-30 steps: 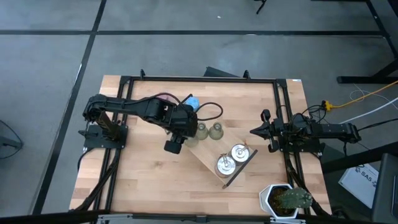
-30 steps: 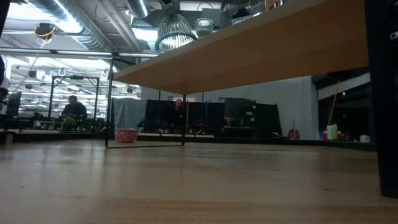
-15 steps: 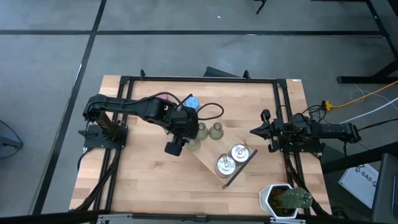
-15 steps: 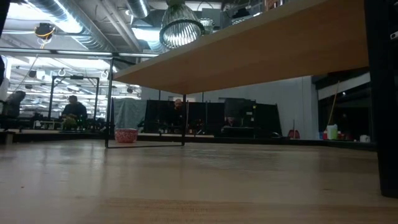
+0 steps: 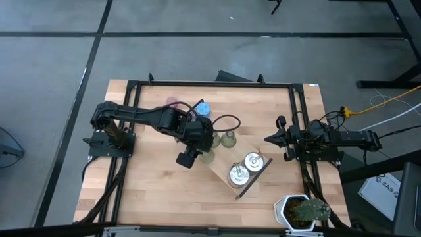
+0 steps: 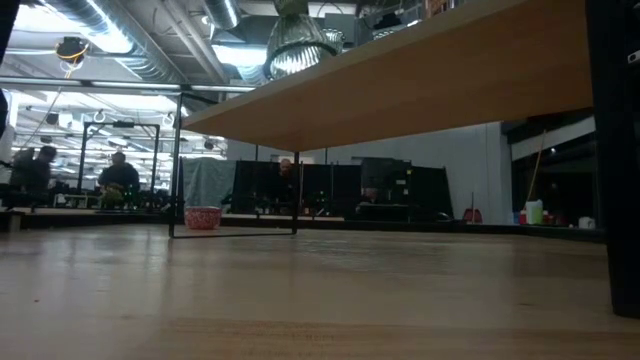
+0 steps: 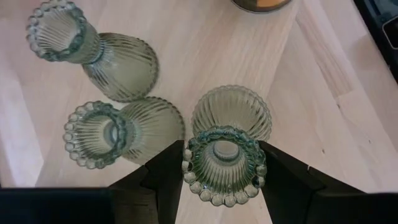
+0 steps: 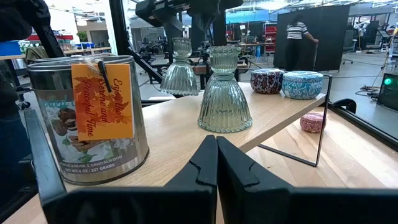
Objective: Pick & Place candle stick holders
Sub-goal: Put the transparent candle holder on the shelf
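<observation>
Standing upright, green holder [image 7: 224, 163] within left end effector [image 7: 222, 180].

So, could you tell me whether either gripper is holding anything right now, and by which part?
The left gripper holds an olive-green candle stick holder, its fingers closed on either side of the beaded top rim. The right gripper is shut and holds nothing.
</observation>
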`<action>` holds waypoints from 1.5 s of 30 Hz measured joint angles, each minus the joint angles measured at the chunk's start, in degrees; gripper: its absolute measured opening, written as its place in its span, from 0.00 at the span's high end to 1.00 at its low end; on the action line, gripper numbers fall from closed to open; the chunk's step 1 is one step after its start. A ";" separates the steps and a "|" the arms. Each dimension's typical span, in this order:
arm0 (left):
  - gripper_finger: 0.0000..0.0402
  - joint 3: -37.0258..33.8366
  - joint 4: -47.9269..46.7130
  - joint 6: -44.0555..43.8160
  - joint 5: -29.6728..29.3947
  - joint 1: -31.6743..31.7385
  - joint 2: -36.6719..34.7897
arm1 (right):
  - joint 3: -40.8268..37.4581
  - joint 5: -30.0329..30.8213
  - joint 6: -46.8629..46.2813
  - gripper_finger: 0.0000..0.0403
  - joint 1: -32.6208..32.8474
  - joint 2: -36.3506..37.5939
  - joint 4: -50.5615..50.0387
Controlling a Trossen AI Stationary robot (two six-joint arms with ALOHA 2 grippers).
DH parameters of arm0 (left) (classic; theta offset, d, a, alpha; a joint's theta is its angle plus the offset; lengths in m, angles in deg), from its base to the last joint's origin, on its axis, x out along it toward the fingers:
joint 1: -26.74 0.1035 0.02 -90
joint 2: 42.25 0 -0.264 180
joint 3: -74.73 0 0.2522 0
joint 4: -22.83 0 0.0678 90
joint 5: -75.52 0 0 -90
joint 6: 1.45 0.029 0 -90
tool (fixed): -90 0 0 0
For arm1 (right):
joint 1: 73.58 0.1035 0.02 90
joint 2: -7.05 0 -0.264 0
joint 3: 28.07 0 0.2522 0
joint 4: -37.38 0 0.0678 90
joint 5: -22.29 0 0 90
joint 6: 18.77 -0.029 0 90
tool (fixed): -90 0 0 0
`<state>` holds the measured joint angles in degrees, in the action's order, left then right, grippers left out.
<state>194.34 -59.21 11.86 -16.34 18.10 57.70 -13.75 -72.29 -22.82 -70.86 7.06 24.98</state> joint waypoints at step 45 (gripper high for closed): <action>0.55 -0.36 4.86 6.56 -1.08 -0.27 1.47 | 0.00 0.00 0.00 1.00 -0.02 0.00 -0.02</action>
<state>193.97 -54.36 18.42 -17.42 17.84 59.17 -13.75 -72.29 -22.82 -70.88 7.06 24.96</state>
